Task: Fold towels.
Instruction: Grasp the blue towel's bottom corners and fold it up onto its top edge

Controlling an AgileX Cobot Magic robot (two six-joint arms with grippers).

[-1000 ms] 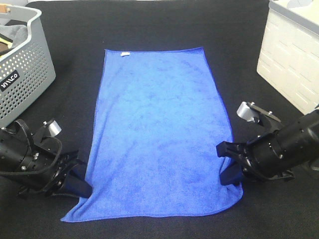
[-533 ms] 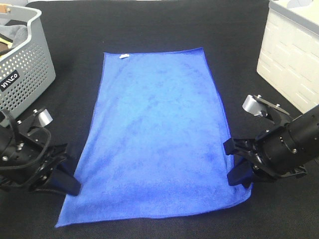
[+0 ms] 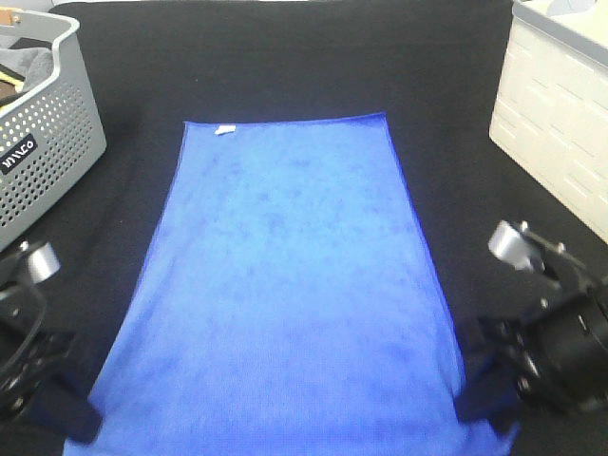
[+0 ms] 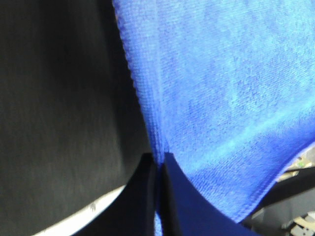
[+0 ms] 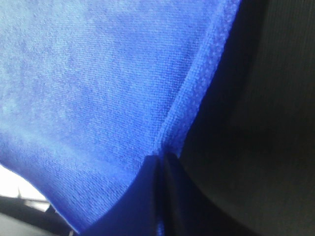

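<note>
Now the towel [image 3: 285, 285] lies nearer and wider than a second ago. Its near corners are drawn out toward the front of the bench [image 3: 285, 57], and its far hem has slid forward. Its long axis runs front to back, with the white tag [image 3: 225, 130] at the far left corner. The left gripper [image 4: 158, 164] and right gripper [image 5: 160, 157] each pinch a near side hem, jaws closed tight. The near end seems lifted.

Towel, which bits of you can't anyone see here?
- Towel near edge: cut off by the bottom of the exterior high view.
- White tag: print too small there.
- Grey basket contents: mostly hidden by its wall, same view.
- Pinched hem: hidden between the fingers, left wrist view.
</note>
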